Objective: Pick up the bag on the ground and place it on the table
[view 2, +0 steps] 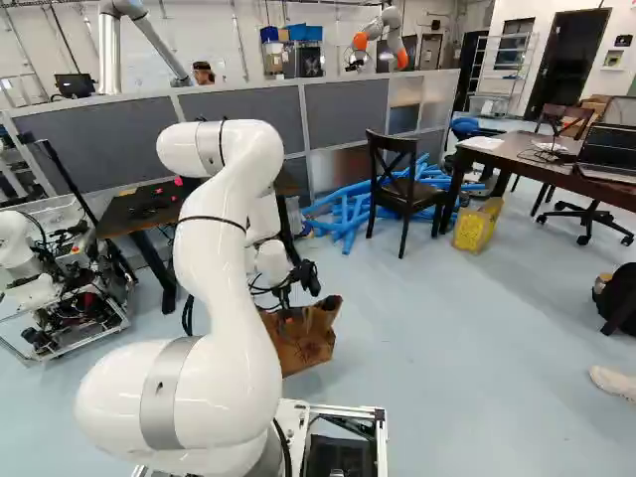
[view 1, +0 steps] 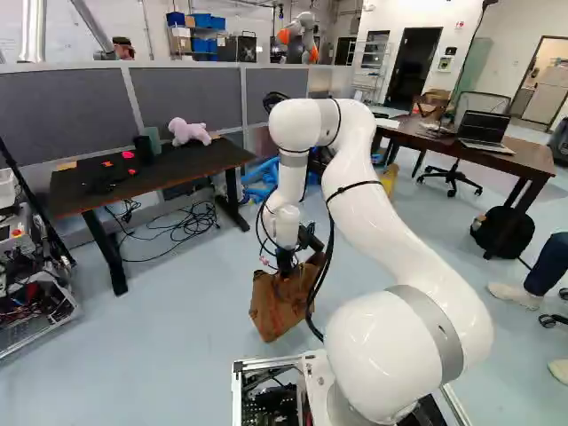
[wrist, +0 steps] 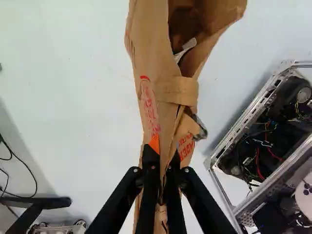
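Observation:
My gripper (view 1: 285, 266) points down at the top of the brown paper bag (view 1: 273, 311), ahead of the base in the left base view. In the wrist view both fingers of the gripper (wrist: 163, 168) press the creased paper of the bag (wrist: 148, 73) between them, close to its folded handle strip. The bag's mouth gapes ahead of the fingers. Whether its bottom touches the floor I cannot tell. A dark table (view 1: 142, 182) stands at the left of the left base view, a brown table (view 1: 531, 158) at its right.
A pink plush toy (view 1: 188, 131) and small red things lie on the dark table, with cables (view 1: 182, 222) on the floor below. Blue tubes (view 2: 348, 214), a chair (view 2: 397, 189) and a yellow box (view 2: 477, 227) stand beyond the bag. Another robot (view 2: 30, 263) is at the left.

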`<state>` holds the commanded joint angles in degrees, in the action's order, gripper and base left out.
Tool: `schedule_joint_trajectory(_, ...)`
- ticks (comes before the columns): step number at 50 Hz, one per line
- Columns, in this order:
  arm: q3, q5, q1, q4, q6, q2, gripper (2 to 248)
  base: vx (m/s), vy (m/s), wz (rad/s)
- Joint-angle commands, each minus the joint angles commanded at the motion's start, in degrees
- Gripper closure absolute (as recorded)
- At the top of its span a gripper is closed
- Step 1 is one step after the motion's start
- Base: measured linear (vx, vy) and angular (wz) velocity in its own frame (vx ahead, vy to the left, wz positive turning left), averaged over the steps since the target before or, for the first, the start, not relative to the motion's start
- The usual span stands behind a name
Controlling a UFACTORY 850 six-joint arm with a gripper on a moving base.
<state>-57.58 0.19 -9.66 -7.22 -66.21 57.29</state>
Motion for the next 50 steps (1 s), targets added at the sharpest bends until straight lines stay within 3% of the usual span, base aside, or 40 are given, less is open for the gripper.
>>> schedule_joint_trajectory(31, 5.2, -0.3, -0.4, 0.6, 0.0, -7.4, 229, 0.0, 0.0, 0.0)
schedule_joint_trajectory(50, 10.6, -0.3, -3.6, 0.6, 0.0, -13.0, 229, 0.0, 0.0, 0.0)
